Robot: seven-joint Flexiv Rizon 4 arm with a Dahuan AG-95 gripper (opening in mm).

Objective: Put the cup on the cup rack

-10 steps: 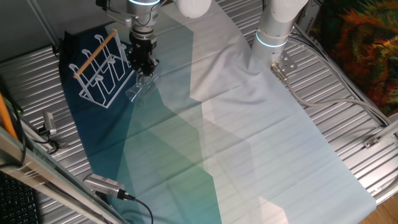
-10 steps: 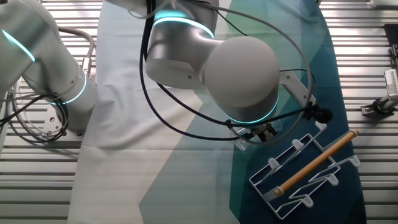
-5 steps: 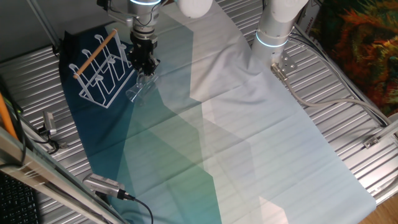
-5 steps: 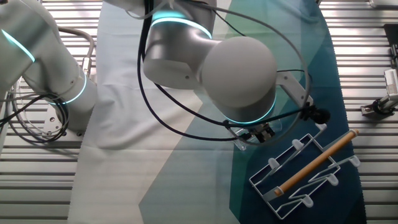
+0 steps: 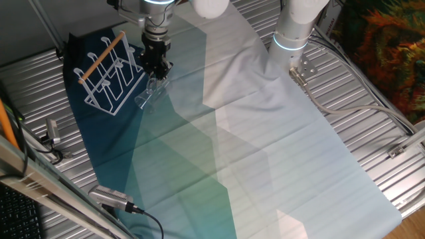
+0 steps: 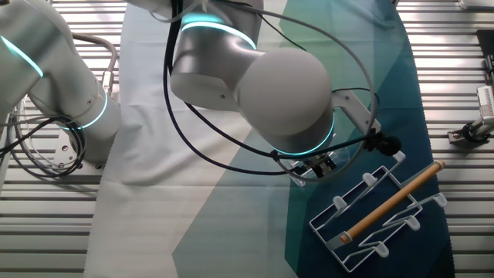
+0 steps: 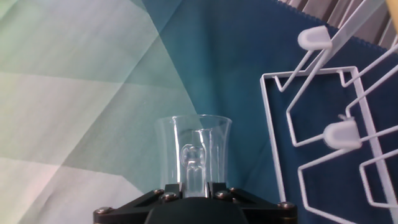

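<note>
A: We log the black two-finger gripper point(image 7: 194, 186) pinched on the handle of the small clear glass cup with a side handle point(image 7: 193, 152). In the hand view the handle sits clamped between the two fingertips.

B: Agreed. We see the cup point(image 5: 149, 93) hanging below the gripper point(image 5: 157, 69) in one fixed view, on its side, mouth pointing sideways.

A: Its position against the white wire cup rack with upright pegs and a light wooden rod on top point(image 5: 109, 72)?

B: Just beside it, on the rack's open side, not on any peg. In the hand view the rack point(image 7: 323, 134) fills the right half and the cup stands left of its wire frame, apart from it.

A: From the other fixed view we note the arm's big round joint covers most of the gripper point(image 6: 318, 165); the rack point(image 6: 386, 207) lies below and to the right.

B: Beneath all: a cloth in blue, teal and pale panels point(image 5: 265, 153) on a ribbed metal table point(image 5: 372, 126).
</note>
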